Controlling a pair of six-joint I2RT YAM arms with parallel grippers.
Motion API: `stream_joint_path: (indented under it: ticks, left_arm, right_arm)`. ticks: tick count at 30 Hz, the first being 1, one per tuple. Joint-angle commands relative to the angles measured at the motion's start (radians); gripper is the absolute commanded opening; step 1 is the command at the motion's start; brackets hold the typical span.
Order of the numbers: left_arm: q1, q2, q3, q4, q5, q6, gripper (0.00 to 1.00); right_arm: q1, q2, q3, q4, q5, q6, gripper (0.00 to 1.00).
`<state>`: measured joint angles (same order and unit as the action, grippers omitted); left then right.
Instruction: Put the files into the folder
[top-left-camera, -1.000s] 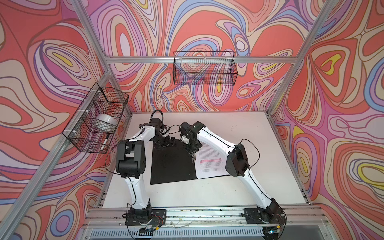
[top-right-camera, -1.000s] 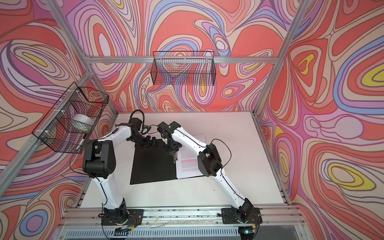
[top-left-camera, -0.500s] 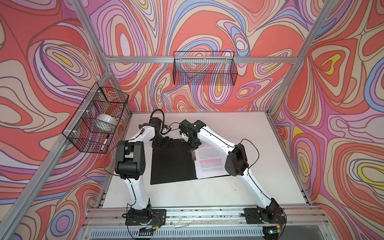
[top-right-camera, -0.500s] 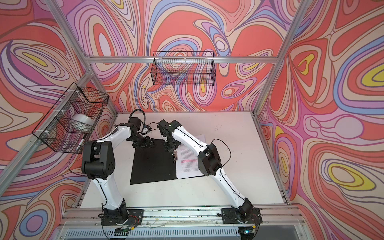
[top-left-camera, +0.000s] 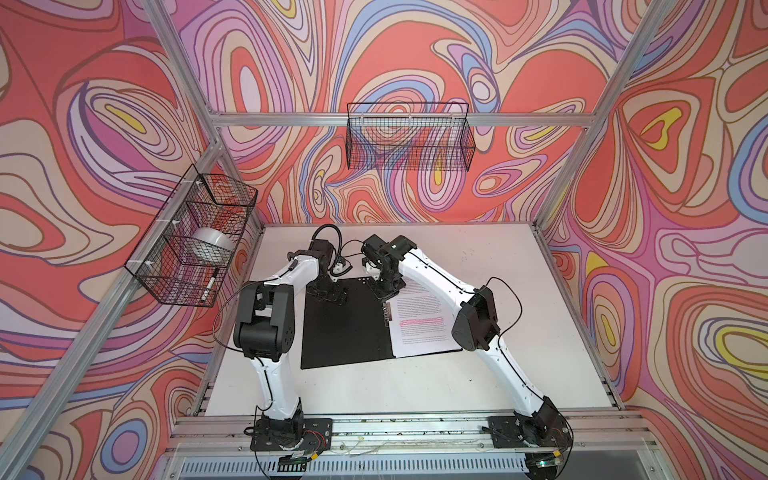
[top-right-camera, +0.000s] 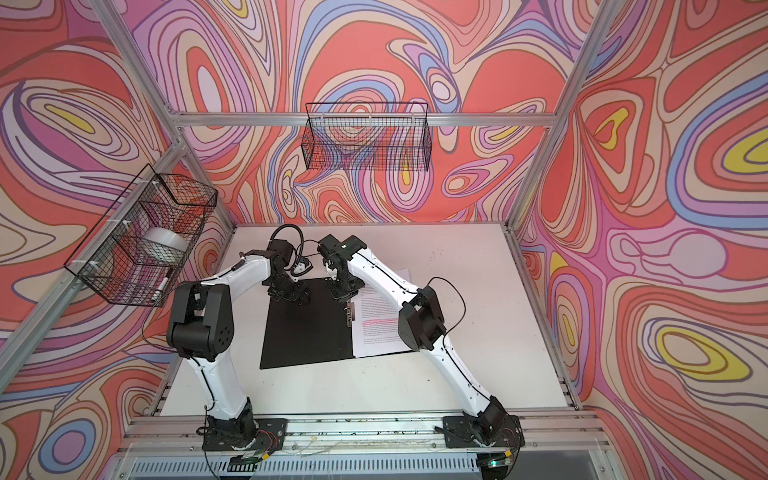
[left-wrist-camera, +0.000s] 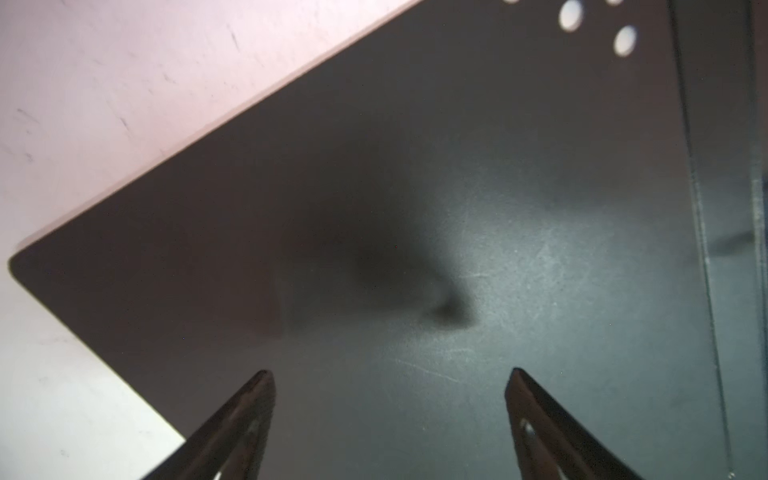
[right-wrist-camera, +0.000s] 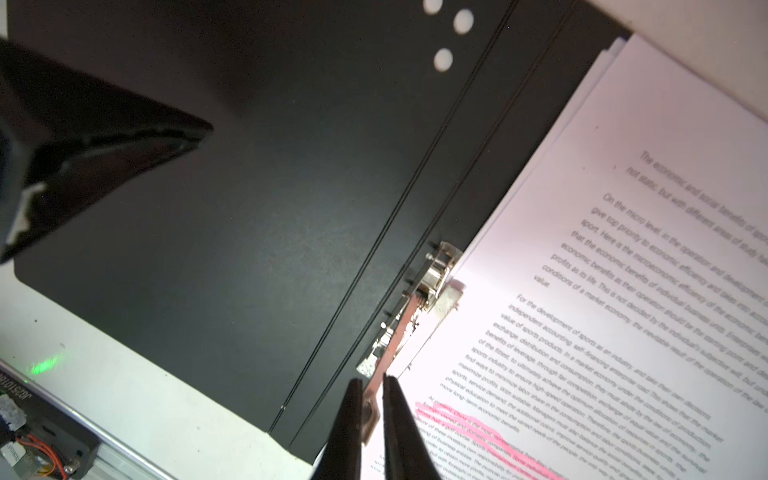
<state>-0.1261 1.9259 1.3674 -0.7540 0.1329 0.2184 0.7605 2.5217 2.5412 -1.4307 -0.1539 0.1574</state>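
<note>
Black side up, the folder lies open flat on the desk, its cover spread to the left, and the left fingers stand wide apart and empty over that cover's far corner. At the spine the right fingers pinch the lever of the metal clip, whose plate overlaps the inner edge of the files, already laid on the right half. Clamping and shutting the cover seem to remain; folder and sheets run lengthwise far-to-near, page tops at the far end.
</note>
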Motion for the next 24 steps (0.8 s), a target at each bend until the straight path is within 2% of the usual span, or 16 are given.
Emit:
stream_joint_path:
  ticks: [1,16,24]
  left_arm:
    - [-0.004,0.019,-0.004,-0.050,-0.004,0.038,0.86]
    - [-0.019,0.074,0.028,-0.118,0.006,0.011,0.85]
    - [-0.020,0.087,0.016,-0.122,-0.030,-0.004,0.85]
  right_arm:
    - [0.001,-0.039,0.001,-0.047,-0.022,-0.012,0.12]
    - [0.001,-0.020,0.005,-0.059,-0.024,-0.022,0.12]
    - [0.002,-0.028,0.010,-0.030,-0.028,-0.004,0.12]
